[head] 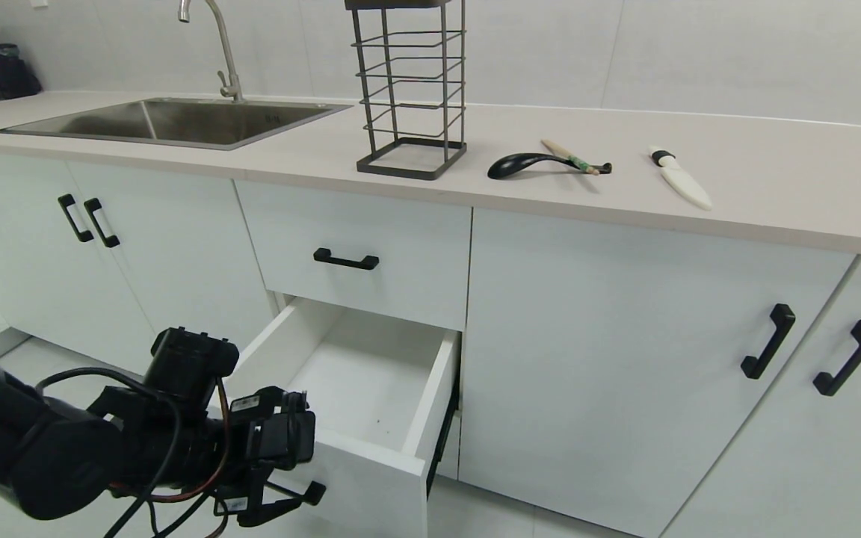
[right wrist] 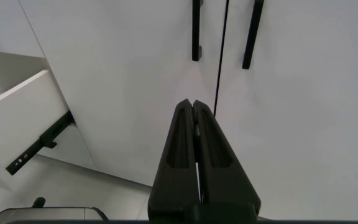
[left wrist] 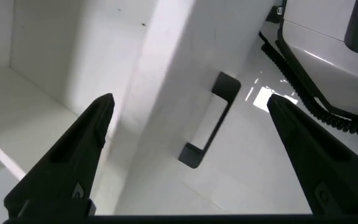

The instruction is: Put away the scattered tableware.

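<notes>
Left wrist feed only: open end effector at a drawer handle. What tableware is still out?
Observer: Three pieces on the counter: a black spoon, chopsticks lying across its handle, and a white knife.
Operator: Right arm?
Observer: The right end effector is shut on nothing, facing the cupboard doors.
Operator: Anything else up there?
Observer: A wire rack stands between the sink and the spoon.
</notes>
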You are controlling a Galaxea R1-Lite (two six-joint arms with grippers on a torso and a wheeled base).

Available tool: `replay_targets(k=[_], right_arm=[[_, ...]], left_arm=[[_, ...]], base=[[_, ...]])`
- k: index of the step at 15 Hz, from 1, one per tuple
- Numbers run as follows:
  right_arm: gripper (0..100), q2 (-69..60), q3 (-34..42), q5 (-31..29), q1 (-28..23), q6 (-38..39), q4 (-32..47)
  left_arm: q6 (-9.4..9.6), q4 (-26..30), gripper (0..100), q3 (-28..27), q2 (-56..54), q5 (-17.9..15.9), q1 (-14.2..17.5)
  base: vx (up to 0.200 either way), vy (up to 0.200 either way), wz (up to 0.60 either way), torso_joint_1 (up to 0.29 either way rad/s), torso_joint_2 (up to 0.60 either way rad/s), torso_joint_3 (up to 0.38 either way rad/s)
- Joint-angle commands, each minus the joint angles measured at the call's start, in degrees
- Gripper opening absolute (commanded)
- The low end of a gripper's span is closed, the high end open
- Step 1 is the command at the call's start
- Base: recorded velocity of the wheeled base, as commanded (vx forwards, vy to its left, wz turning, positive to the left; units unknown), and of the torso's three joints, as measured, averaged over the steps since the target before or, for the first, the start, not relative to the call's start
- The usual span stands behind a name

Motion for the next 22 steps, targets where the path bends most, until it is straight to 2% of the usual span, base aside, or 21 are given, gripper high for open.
replay_targets(k=[1,5,7,9,10,11,12,13,14,15,16,17,18,19,20,21,22], right_arm=[[0,0.04,0.02,0.06,0.0,0.01,0.0],[0,0.04,0.02,0.06,0.0,0.01,0.0],[0,0.04,0.02,-0.03,0.0,0.01,0.0],[0,0.04,-0.06,-0.03,0.0,0.01,0.0],[0,0.04,0.02,0.06,0.0,0.01,0.0],[0,0.04,0.02,-0.03,0.0,0.01,0.0],[0,0.04,0.02,-0.03,0.0,0.01,0.0],[0,0.04,-0.06,-0.03,0.0,0.01,0.0],[0,0.04,0.02,-0.03,0.0,0.01,0.0],[0,0.04,0.02,-0.03,0.0,0.01,0.0],[0,0.04,0.02,-0.03,0.0,0.01,0.0],[0,0.04,-0.06,-0.03,0.0,0.01,0.0],[0,0.04,0.02,-0.03,0.0,0.01,0.0],[0,0.04,0.02,-0.03,0.0,0.01,0.0],[0,0.04,0.02,-0.03,0.0,0.01,0.0],[0,0.04,-0.06,-0.03,0.0,-0.08,0.0],[0,0.04,0.02,-0.03,0.0,0.01,0.0]], left_arm=[[-0.01,-0.14,100,0.67,-2.34,0.01,-0.04],[-0.1,-0.05,100,1.02,-4.27,-0.26,-0.04],[-0.54,-0.31,100,4.44,-7.44,-2.45,0.4],[-0.98,-0.23,100,4.71,-11.04,-2.72,1.45],[-2.03,-0.23,100,4.62,-14.73,-4.74,1.45],[-2.12,-0.14,100,4.71,-15.96,-6.23,1.1],[-2.82,0.21,100,4.62,-20.36,-10.19,-1.1],[-7.22,-0.14,100,3.57,-23.96,-10.19,-2.33],[-14.16,-0.49,100,2.6,-26.42,-10.19,-2.24],[-25.41,-2.69,100,2.77,-30.9,-9.57,-0.4],[-33.41,-4.53,100,4.09,-33.54,-7.64,2.15],[-39.03,-6.73,100,5.85,-35.56,-5.44,2.86],[-43.34,-9.63,100,9.01,-39.08,-2.98,3.12],[-46.59,-10.77,100,11.48,-42.5,-0.96,3.21],[-54.5,-10.86,100,14.38,-47.07,1.41,3.65],[-58.46,-10.86,100,15.52,-49.18,2.03,4.26],[-64.17,-10.77,100,17.72,-54.46,3.0,7.43]], base=[[0.0,0.0,0.0,0.0,0.0,0.0],[0.0,0.0,0.0,0.0,0.0,0.0],[0.0,0.0,0.0,0.0,0.0,0.0],[0.0,0.0,0.0,0.0,0.0,0.0],[0.0,0.0,0.0,0.0,0.0,0.0],[0.0,0.0,0.0,0.0,0.0,0.0],[0.0,0.0,0.0,0.0,0.0,0.0],[0.0,0.0,0.0,0.0,0.0,0.0],[0.0,0.0,0.0,0.0,0.0,0.0],[0.0,0.0,0.0,0.0,0.0,0.0],[0.0,0.0,0.0,0.0,0.0,0.0],[0.0,0.0,0.0,0.0,0.0,0.0],[0.0,0.0,0.0,0.0,0.0,0.0],[0.0,0.0,0.0,0.0,0.0,0.0],[0.0,0.0,0.0,0.0,0.0,0.0],[0.0,0.0,0.0,0.0,0.0,0.0],[0.0,0.0,0.0,0.0,0.0,0.0]])
